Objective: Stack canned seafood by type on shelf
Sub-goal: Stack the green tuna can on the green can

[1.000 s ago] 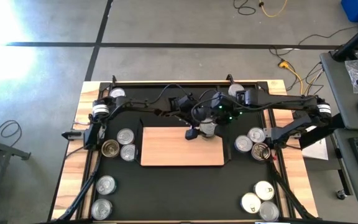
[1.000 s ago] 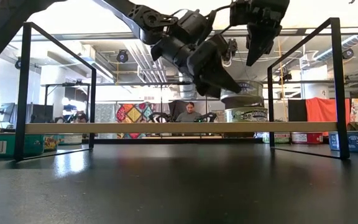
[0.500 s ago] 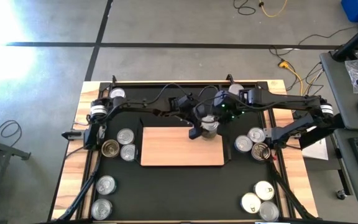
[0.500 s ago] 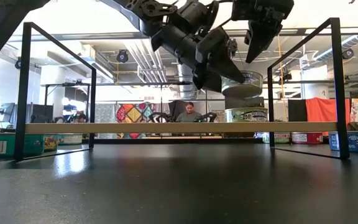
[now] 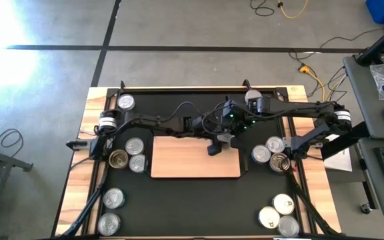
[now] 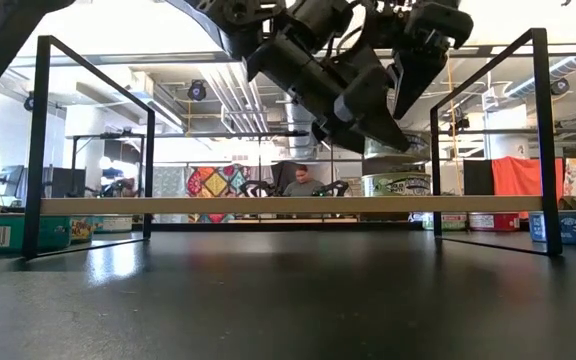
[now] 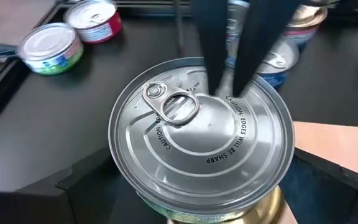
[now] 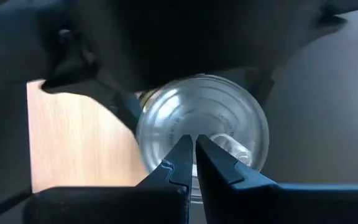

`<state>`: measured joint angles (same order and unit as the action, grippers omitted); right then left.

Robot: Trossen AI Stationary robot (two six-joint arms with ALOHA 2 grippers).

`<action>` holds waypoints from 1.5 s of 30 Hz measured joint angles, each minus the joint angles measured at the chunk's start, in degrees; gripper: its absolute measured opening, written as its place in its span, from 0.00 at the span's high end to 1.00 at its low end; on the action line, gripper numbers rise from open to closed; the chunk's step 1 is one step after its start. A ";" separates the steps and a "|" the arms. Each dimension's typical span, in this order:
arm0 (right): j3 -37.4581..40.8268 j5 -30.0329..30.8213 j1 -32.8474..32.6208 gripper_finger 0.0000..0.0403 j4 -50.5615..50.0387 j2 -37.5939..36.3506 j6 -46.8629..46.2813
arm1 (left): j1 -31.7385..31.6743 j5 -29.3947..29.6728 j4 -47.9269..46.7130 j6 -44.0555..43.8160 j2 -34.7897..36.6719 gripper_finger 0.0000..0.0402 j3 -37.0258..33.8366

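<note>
The light-wood shelf (image 5: 185, 160) (image 6: 268, 205) lies mid-table on the black mat. At its far right corner cans (image 6: 396, 184) stand stacked. My left gripper (image 6: 368, 115) (image 5: 216, 145) holds a silver-topped can (image 7: 201, 137) over a gold-topped can (image 7: 257, 210) of that stack; whether it rests on it, I cannot tell. My right gripper (image 8: 192, 144) (image 6: 402, 110) is shut, and its tips point down at the held can's lid (image 8: 229, 118). Loose cans lie left (image 5: 129, 155) and right (image 5: 269, 150) of the shelf. My left gripper pinches the can's side wall (image 7: 126, 177) between its two fingers, one on each side. The fingers slant down from the table's left. The can sits level, lid up, above the stack. My right gripper's shut fingertips (image 7: 219, 87) meet the lid's far part beside the pull ring (image 7: 176, 106), from above; touching or just above it, I cannot tell.
More cans lie at the front left (image 5: 112, 210), front right (image 5: 279, 213), back left (image 5: 126, 101) and back right (image 5: 252, 97). Black frame posts (image 6: 36, 140) (image 6: 540, 140) stand at the shelf's ends. The shelf's left and middle are bare wood.
My left gripper has swung toward the table's right with the can and turned at the wrist; the can, tipped half a second ago, now sits level over the stack. My right gripper has come down toward the can's lid, staying shut.
</note>
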<state>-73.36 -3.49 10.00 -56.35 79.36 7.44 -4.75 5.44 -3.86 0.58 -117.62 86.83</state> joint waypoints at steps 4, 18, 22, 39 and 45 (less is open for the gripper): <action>0.10 0.00 0.02 0.97 0.70 1.47 3.63 | 0.22 0.00 -0.21 1.41 -0.31 0.11 0.00; 0.28 -1.53 0.03 0.97 2.08 5.12 10.53 | 2.88 3.24 -2.83 -4.02 -0.63 0.11 -0.09; 1.00 -2.84 0.07 0.97 3.52 5.90 11.43 | 2.80 4.55 -3.61 -6.28 -0.96 0.11 -0.09; 4.11 -5.75 0.15 0.97 6.14 7.73 10.77 | 2.40 0.42 -6.12 -5.56 -1.42 0.02 -0.50; 5.19 -6.01 0.11 0.97 6.67 7.69 9.32 | 2.38 0.19 -6.04 -4.34 -1.42 0.02 -0.50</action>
<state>-68.17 -9.50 10.11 -49.68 87.05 16.75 -2.37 5.63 -9.89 -3.76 -119.04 86.32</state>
